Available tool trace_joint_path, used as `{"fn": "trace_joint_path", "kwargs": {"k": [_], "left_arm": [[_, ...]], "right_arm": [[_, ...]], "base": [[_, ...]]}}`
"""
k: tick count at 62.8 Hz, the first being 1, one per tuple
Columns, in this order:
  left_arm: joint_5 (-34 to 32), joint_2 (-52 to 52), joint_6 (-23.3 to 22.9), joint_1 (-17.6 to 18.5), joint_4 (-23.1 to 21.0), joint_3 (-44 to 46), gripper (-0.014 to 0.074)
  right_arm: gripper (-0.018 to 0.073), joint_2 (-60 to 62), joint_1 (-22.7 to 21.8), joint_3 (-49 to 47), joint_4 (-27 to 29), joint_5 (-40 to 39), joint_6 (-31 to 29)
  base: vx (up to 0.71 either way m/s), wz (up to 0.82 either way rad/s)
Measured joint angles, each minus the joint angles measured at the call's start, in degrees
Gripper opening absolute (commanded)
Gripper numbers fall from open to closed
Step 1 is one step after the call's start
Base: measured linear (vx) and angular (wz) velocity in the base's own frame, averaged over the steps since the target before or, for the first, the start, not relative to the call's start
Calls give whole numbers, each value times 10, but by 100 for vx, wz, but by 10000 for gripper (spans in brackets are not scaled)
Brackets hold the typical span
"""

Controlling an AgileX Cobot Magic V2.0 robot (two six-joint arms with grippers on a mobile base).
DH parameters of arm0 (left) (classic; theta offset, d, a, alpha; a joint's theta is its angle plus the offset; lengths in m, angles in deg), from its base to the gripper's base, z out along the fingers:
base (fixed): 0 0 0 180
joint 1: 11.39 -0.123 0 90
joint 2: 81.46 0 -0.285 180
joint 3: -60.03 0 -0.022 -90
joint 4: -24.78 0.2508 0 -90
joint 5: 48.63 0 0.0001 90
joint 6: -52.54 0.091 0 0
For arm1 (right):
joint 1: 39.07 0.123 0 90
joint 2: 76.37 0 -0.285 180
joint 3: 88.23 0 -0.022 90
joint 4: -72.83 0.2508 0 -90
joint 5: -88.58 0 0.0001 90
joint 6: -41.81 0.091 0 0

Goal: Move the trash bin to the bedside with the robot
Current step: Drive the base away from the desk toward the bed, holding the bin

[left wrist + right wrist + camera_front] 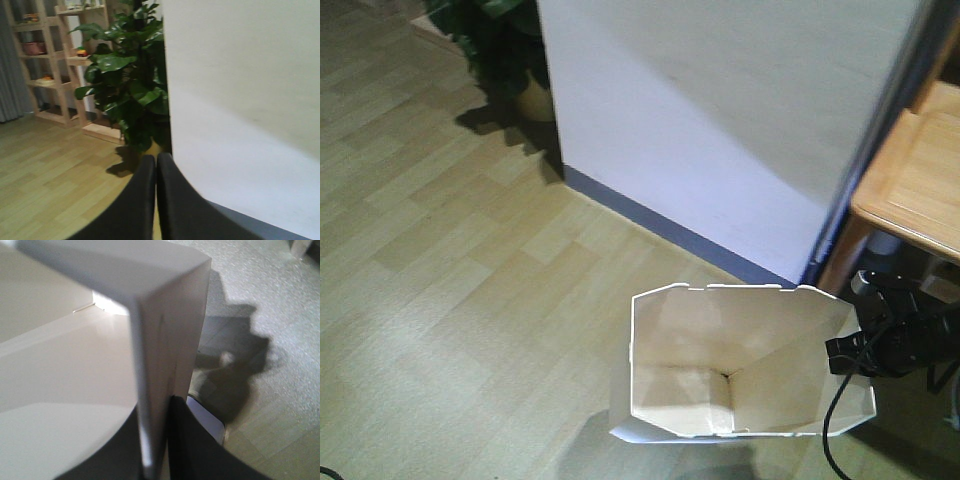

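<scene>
The white trash bin hangs above the wooden floor at the bottom centre of the front view, its cream inside showing. My right gripper, black with cables, is shut on the bin's right rim. In the right wrist view the bin's wall runs between the two fingers of the right gripper, one inside and one outside. My left gripper is shut with nothing in it, high over the floor, and does not show in the front view. The bedside is out of view.
A white wall with a dark baseboard rises just behind the bin. A light wooden furniture top stands at the right. A potted plant sits at the wall's corner, with wooden shelves beyond.
</scene>
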Motion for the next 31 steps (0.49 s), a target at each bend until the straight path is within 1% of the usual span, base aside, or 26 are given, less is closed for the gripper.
{"fn": "trace_joint_path", "kwargs": {"k": [15, 31], "left_arm": [[0, 0, 0, 0, 0, 0, -6], [0, 0, 0, 0, 0, 0, -6]], "right_arm": [[-2, 0, 0, 0, 0, -2, 0], [-2, 0, 0, 0, 0, -1, 0]], "base": [[4, 49], [5, 61]]}}
